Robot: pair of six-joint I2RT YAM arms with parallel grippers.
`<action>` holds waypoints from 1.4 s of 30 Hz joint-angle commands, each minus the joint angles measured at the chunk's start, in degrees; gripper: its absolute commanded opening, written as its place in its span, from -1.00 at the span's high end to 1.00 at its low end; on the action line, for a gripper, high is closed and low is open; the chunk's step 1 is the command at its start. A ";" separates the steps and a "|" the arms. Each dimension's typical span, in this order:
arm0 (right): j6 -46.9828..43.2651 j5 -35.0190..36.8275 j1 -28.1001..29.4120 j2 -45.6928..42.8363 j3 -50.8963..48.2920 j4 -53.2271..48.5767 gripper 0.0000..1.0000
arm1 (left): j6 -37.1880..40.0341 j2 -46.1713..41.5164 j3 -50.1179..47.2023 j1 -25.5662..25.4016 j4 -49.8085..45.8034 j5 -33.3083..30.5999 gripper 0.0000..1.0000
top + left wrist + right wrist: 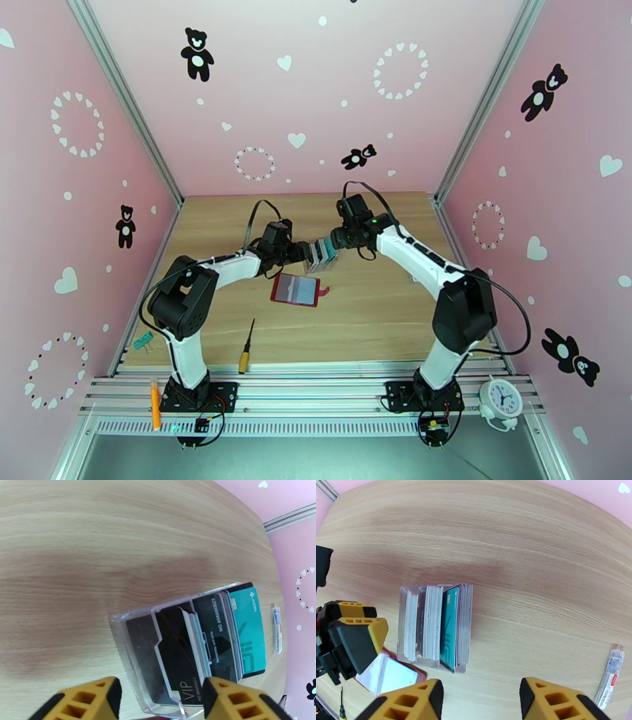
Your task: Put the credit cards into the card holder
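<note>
Your left gripper point(160, 703) has its jaws apart and nothing clamped. The near end of the clear plastic rack point(118, 638) lies just ahead of it, between its yellow fingers point(85, 701). I cannot tell whether one finger brushes the black VIP card point(179, 657).

Your right gripper point(482, 701) is also released and empty. The rack is just ahead of it, offset toward the finger on the left gripper's side.

The credit cards point(432, 626) stand on edge in the rack's slots, with the teal card point(449, 630) in the slot farthest from the left gripper. The red card holder point(296, 290) lies open on the table point(533, 559), just beside the rack's near corner and partly under the left gripper.

The step in hand looks like drawing one card out of the rack.

- **Steady the rack first.** Close the left jaws across the rack's walls, not over a card. The rack is light and will likely slide or tip otherwise.
- **Take one card only.** Bring the right fingers down over a single card's top edge. The teal one looks best because its colour sets it apart from its neighbours.
- **Watch the neighbours.** The cards sit packed close, so two could easily come up together.
- **Lift cleanly.** Pull straight along the slot, without twisting.
</note>
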 commanded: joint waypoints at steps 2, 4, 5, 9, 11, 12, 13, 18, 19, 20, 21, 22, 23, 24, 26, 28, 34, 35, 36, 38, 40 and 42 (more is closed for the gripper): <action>-1.32 0.79 0.20 3.38 4.32 -2.72 -0.12 | -0.40 2.81 0.29 0.59 0.53 2.95 -0.10; -1.53 0.47 0.23 4.60 5.38 -3.00 -0.12 | -0.57 3.56 0.55 0.68 0.53 3.57 -0.08; -1.51 0.27 0.22 5.12 5.86 -3.23 -0.13 | -0.58 3.78 0.64 0.68 0.57 3.72 -0.08; -1.84 -0.39 0.19 7.15 6.93 -3.42 -0.15 | -0.49 4.91 1.08 0.76 0.72 4.30 -0.08; -1.95 -0.71 0.19 7.89 7.17 -3.37 -0.15 | -0.53 5.31 1.08 0.85 1.10 4.96 -0.08; -1.99 -0.96 0.19 8.25 7.28 -3.37 -0.15 | -0.71 5.42 1.01 0.94 1.31 5.10 -0.08; -1.95 -1.15 0.19 8.52 7.39 -3.30 -0.16 | -0.76 5.60 1.00 1.03 1.43 5.30 -0.08; -2.08 -2.10 0.20 9.66 7.49 -3.33 -0.15 | -0.82 6.33 1.50 1.20 1.08 5.76 -0.07; -2.19 -2.13 0.19 9.85 7.60 -3.30 -0.15 | -0.85 6.47 1.58 1.22 1.00 5.71 -0.06; -2.29 -2.24 0.19 10.16 7.77 -3.40 -0.15 | -0.85 6.62 1.70 1.20 0.76 5.71 -0.05; -2.47 -2.45 0.24 10.37 7.94 -3.51 -0.15 | -0.85 6.81 1.79 1.21 0.67 5.71 -0.03; -2.65 -2.64 0.19 10.64 8.17 -3.65 -0.15 | -0.95 6.99 1.87 1.20 0.57 5.72 -0.02; -2.74 -2.81 0.27 10.97 8.44 -3.81 -0.15 | -0.98 7.15 2.03 1.20 0.44 5.84 0.01; -2.75 -3.51 0.27 11.30 8.65 -3.84 -0.15 | -1.02 7.34 2.12 1.21 0.26 5.85 0.03; -2.81 -4.57 0.32 12.09 9.10 -4.08 -0.16 | -0.93 7.73 2.42 1.21 -0.21 5.88 0.09; -2.90 -4.44 0.45 12.88 9.62 -4.49 -0.17 | -0.93 8.17 2.75 1.37 -0.70 5.75 0.13; -3.70 -4.49 0.58 15.08 10.93 -5.37 -0.18 | -1.20 8.67 2.82 2.33 -1.00 6.11 0.12; -3.71 -4.75 0.63 15.37 11.12 -5.39 -0.18 | -1.20 8.74 2.84 2.43 -1.17 6.12 0.11; -3.79 -4.86 0.72 15.72 11.25 -5.44 -0.18 | -1.16 8.78 2.84 2.52 -1.05 6.35 0.11; -3.96 -4.85 0.89 16.35 11.73 -5.66 -0.18 | -1.20 9.01 3.02 2.62 -1.07 6.74 0.10; -4.13 -4.64 0.99 17.02 12.34 -5.91 -0.18 | -1.20 9.12 3.10 2.65 -1.08 6.76 0.11; -4.23 -4.12 0.98 17.72 12.84 -6.13 -0.18 | -1.13 9.20 3.08 2.61 -1.17 6.94 0.11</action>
